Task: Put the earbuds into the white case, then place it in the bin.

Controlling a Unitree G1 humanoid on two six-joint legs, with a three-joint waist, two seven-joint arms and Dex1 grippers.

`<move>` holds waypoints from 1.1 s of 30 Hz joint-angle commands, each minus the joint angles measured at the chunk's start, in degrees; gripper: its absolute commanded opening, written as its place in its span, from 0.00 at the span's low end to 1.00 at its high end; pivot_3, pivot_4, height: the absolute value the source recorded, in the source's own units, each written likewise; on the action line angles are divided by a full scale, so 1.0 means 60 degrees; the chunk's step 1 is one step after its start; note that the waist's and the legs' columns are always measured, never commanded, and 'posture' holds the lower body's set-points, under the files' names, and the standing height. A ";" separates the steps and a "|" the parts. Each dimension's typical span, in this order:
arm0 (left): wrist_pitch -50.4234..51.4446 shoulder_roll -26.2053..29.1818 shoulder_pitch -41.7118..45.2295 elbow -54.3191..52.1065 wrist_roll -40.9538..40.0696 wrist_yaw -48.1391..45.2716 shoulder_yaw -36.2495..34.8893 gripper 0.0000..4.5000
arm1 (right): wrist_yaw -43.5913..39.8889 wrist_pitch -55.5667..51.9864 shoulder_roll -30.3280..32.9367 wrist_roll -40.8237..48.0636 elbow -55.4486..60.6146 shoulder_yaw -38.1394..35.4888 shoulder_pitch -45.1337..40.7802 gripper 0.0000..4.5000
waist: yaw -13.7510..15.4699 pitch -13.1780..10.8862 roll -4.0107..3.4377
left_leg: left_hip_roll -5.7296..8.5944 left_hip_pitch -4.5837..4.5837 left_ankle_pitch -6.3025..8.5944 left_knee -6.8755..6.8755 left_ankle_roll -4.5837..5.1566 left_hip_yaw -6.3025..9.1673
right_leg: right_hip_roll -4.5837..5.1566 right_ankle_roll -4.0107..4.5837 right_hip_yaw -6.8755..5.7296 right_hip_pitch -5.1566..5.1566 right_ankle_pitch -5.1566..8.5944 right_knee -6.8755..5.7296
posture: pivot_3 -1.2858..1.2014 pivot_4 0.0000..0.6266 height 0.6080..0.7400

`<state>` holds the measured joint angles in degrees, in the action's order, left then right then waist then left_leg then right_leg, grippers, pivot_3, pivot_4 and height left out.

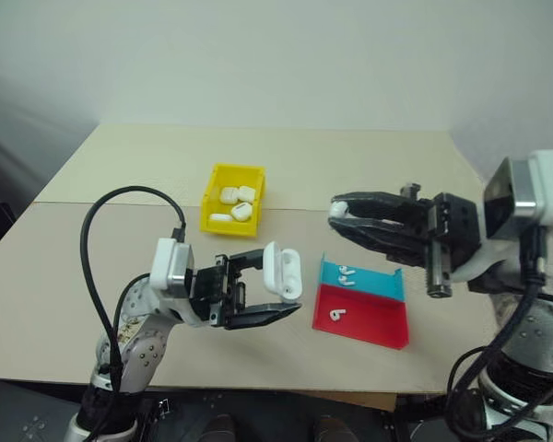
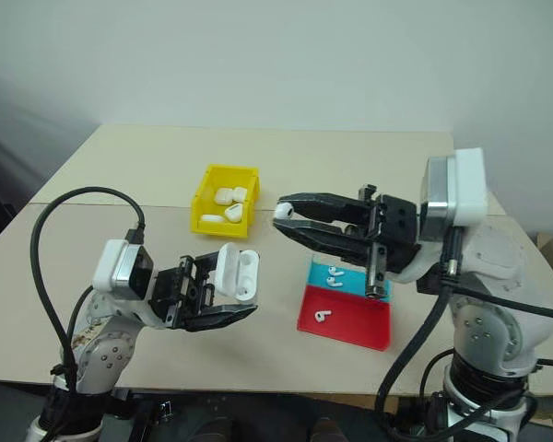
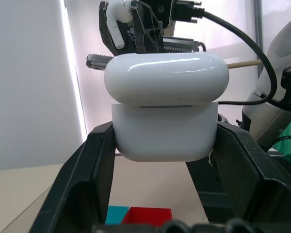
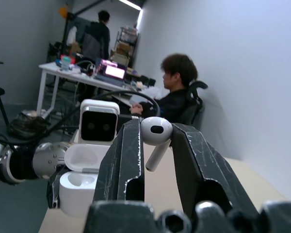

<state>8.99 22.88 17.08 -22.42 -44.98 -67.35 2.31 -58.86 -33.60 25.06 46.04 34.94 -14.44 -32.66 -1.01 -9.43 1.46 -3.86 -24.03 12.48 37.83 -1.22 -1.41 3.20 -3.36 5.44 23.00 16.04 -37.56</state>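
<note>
Beige counter, mid-air handover: left claw clamping open white case, right claw pinching one earbud. Stem down, aligned over an empty socket, then lowered slowly before release.

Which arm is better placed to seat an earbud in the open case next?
Right. The right gripper already pinches an earbud, raised beside the open white case, which the left gripper holds with its lid up.

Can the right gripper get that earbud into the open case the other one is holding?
Probably yes. The right gripper pinches an earbud and faces the white case, held with its lid open by the left gripper; nothing stands between them.
</note>
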 commanded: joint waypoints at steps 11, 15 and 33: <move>-0.0095 -0.0274 -0.0003 -0.0312 0.0005 0.0228 0.0032 0.61 | -0.0449 0.2099 -0.0159 -0.0211 -0.0772 0.1463 -0.0113 0.17 | 0.0004 0.0000 -0.0001 | -0.0001 0.0001 0.0000 0.0000 0.0000 0.0001 | 0.0000 0.0000 0.0000 0.0000 0.0000 0.0001 | 0.52 0.24 1.00; -0.0098 -0.0275 -0.0080 -0.0365 0.0013 0.0283 0.0010 0.61 | -0.0482 0.2515 -0.0176 -0.0354 -0.0794 0.1694 0.0024 0.17 | 0.0008 0.0000 -0.0001 | -0.0001 0.0002 0.0000 0.0000 0.0000 0.0001 | 0.0000 0.0000 0.0000 0.0000 0.0000 0.0003 | 0.52 0.24 1.00; -0.0233 -0.0315 -0.0056 -0.0294 0.0148 0.0178 0.0066 0.61 | -0.0567 0.3379 -0.0009 -0.1028 -0.1208 0.2378 0.0403 0.17 | 0.0010 0.0000 -0.0001 | -0.0001 0.0003 0.0000 0.0000 0.0000 0.0000 | 0.0000 0.0000 0.0001 0.0000 0.0000 0.0002 | 0.52 0.24 1.00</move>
<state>8.65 21.34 16.25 -22.64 -43.86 -66.04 2.53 -61.93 -14.30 24.35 39.40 26.67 -0.28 -30.49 -0.95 -9.43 1.46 -3.86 -24.02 12.48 37.83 -1.22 -1.41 3.20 -3.36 5.44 23.00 16.04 -37.54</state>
